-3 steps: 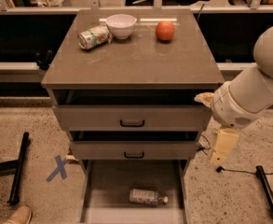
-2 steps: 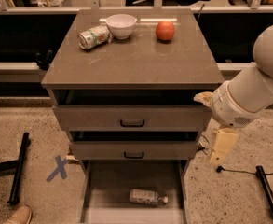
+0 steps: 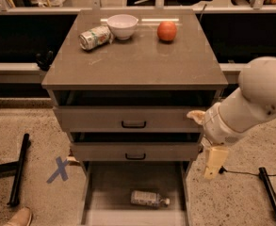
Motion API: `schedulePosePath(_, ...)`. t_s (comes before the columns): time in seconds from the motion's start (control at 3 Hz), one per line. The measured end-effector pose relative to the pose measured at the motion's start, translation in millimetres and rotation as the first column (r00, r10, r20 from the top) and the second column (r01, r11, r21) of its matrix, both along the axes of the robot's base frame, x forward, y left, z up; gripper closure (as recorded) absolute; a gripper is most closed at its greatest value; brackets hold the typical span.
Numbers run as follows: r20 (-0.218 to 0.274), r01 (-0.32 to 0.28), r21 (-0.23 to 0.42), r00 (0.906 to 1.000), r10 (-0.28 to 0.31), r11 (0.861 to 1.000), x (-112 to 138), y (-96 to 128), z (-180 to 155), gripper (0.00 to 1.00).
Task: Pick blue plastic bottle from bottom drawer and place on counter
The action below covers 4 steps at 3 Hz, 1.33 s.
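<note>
1. Nearest, finding the blue plastic bottle [image 3: 148,198] lying on its side on the floor of the open bottom drawer [image 3: 96,192], cap pointing right, untouched and lying just where it was a second ago.
2. Next, catching the gripper [image 3: 214,163] hanging outside the cabinet's right edge, above bottle level and well apart from it, sinking slightly lower and leftward than a second ago. Seeing that the jaws are wide open.
3. Judging this as only beginning the reach: still needing to swing left over the drawer and descend.
4. Farthest, noting the counter [image 3: 137,67] waiting as the goal, carrying a dented can [image 3: 94,36], a white bowl [image 3: 122,25] and an orange fruit [image 3: 166,31] toward its back.
</note>
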<state>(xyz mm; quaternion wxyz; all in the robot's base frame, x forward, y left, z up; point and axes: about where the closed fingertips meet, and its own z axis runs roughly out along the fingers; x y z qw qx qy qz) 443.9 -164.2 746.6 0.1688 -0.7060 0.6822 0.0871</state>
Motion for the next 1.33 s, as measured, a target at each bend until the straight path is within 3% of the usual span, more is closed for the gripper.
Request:
schedulePosePath(0.67, -0.009, -0.023, 0.020, 0.9997, 0.023, 1.000, -2, 6, -119, 0.00)
schedulePosePath(1.0, -0.081, -0.002, 0.022, 0.9967, 0.004, 1.000, 1, 8, -183, 0.00)
schedulePosePath(1.33, -0.077, -0.001, 0.021, 0.9970, 0.002, 1.000, 2, 7, -187, 0.00)
